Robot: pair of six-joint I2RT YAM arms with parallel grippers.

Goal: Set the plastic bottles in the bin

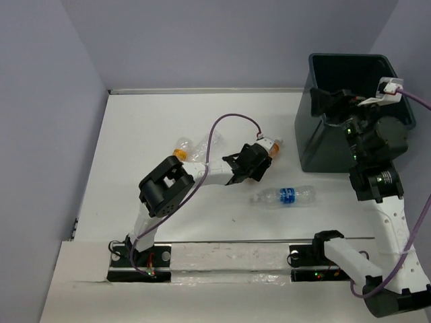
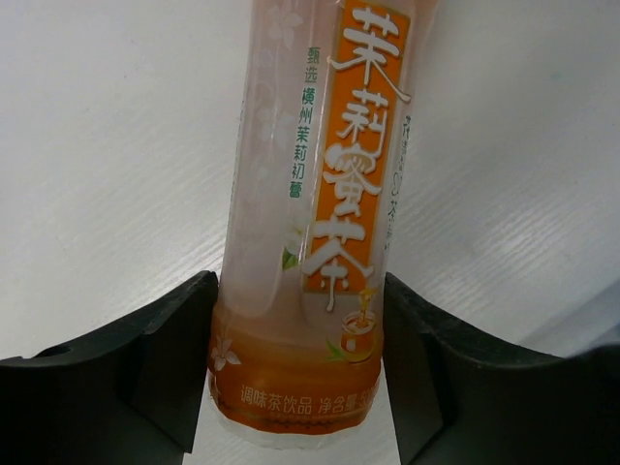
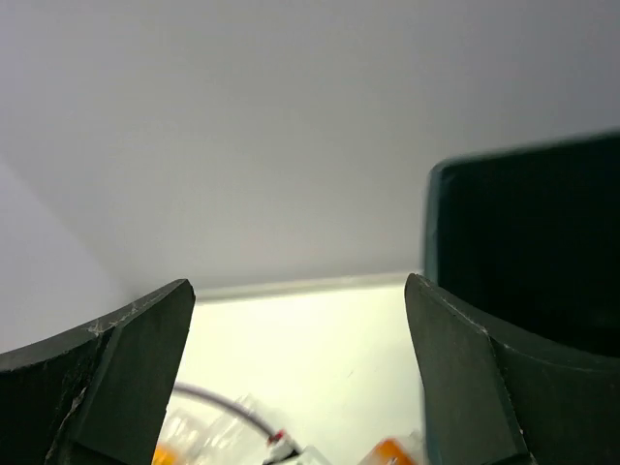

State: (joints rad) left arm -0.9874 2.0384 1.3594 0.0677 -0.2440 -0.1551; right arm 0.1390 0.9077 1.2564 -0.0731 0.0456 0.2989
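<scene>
Landmark: bin (image 1: 322, 145), on the table (image 1: 148, 128), at its far right.
- Bottle A (image 1: 286, 196): on its side on the table, just before the bin's near left corner, apart from it.
- Bottle B (image 1: 270, 145): left of the bin, near its left wall, between the left claw's (image 1: 256, 159) fingers, both touching it.
- Bottle C (image 1: 186, 147): well left of the bin, beyond bottle B.
- Right claw (image 1: 323, 102): over the bin's left rim, fingers spread wide, nothing between them.
</scene>
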